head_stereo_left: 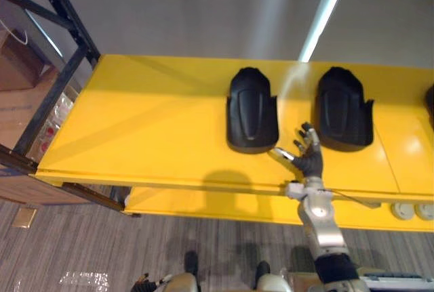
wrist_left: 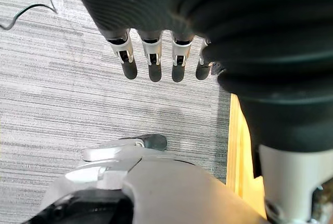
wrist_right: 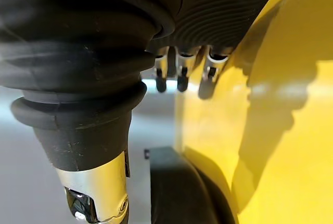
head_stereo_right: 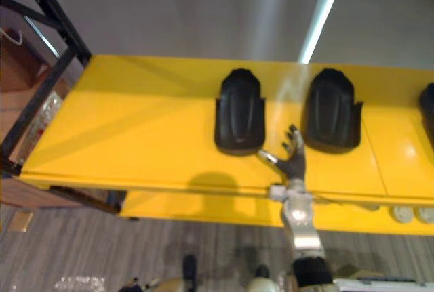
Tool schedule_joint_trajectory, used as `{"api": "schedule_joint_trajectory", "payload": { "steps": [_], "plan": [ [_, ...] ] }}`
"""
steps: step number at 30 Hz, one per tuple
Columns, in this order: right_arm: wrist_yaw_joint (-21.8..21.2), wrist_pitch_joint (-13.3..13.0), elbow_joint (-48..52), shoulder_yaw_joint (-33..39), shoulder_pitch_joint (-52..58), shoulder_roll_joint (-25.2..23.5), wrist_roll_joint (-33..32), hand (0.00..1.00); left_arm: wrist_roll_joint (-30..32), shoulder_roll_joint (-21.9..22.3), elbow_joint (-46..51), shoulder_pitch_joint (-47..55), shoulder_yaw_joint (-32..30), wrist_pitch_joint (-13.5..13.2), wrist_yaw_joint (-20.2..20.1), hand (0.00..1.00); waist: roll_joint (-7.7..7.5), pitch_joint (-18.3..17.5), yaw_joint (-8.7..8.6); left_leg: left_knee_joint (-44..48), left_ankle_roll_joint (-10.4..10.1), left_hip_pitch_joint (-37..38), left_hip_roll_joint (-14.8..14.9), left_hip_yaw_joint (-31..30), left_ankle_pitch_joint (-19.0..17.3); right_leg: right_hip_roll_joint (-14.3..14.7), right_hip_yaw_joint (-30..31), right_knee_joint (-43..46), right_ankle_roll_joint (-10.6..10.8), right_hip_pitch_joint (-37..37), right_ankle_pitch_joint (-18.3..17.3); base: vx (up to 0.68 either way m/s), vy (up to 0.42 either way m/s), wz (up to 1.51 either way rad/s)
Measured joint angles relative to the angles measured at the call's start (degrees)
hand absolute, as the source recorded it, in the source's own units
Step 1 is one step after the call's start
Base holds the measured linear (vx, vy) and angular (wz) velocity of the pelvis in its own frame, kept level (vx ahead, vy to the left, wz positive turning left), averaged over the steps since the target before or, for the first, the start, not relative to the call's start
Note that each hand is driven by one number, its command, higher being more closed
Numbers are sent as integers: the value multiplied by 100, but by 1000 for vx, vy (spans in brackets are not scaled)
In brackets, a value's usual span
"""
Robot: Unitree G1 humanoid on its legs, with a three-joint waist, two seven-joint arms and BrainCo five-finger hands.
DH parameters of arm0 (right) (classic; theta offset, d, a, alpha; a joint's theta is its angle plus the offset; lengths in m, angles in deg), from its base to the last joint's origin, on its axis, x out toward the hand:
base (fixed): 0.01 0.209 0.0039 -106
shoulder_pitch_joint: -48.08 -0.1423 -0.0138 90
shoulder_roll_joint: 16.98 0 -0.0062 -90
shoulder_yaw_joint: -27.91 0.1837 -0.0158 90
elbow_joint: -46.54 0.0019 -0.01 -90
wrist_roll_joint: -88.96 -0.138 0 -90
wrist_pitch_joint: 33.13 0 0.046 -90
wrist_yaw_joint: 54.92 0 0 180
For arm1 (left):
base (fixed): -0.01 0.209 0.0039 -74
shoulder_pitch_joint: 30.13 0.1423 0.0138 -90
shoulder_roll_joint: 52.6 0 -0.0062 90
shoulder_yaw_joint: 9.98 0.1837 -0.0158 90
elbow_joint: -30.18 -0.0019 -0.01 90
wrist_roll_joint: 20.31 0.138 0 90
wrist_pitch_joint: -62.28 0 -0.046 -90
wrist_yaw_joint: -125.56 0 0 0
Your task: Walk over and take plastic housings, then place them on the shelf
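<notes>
1. Two black plastic housings lie flat on the top yellow shelf [head_stereo_left: 149, 129]. The left housing [head_stereo_left: 252, 110] and right housing [head_stereo_left: 344, 109] sit side by side, apart. A third housing [head_stereo_left: 430, 106] is cut off at the view's right edge.
2. The right hand [head_stereo_left: 308, 156] is over the shelf's front part, in the gap between the left and right housings and a bit nearer the robot than both.
3. Its thumb reaches twd the left housing's near right corner, very close. Can't tell if it touches.
4. Its fingertips end just beside the right housing's near left corner.
5. Each housing's long axis runs front to back on the shelf, w/ the rounded narrow end twd the far wall, the wider end twd the front edge, and the domed side up.
6. R hand: open, fingers [wrist_right: 179, 73] straight and spread, holding nothing. Back of hand faces right, tips point twd the wall, and the forearm comes up over the shelf's front edge.
7. The left hand [wrist_left: 154, 60] hangs low over the grey carpet floor [wrist_left: 62, 104], fingers straight and relaxed, empty.
8. A lower yellow shelf level [head_stereo_left: 203, 207] shows under the top one.
</notes>
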Motion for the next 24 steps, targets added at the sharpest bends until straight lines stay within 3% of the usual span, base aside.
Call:
{"api": "schedule_joint_trajectory", "payload": {
  "steps": [9, 16, 24],
  "plan": [
    [364, 13, -2, 12, -412, -14, -11, 0, -196, -10, 4, -123, 49, -12, 48, 0, 40, 278, 22, 3, 16, -23, 4, 107, -18, 2, 104, 35, -1, -110, 0, -3, 2, -5],
    [718, 6, 8, 114, -548, -30, -8, 0, -216, -17, -1, -242, 213, -13, 91, 0, 47, 374, 132, 5, 18, -23, -22, 135, -38, -4, 124, 79, -10, -147, -23, 6, 1, -1],
    [830, 7, 9, 187, -570, -60, -49, 0, -216, -16, 0, -262, 223, -12, 104, 0, 39, 409, 143, 5, 18, -8, -16, 129, -38, -17, 126, 205, -19, -183, -98, 0, 0, 0]
  ]
}}
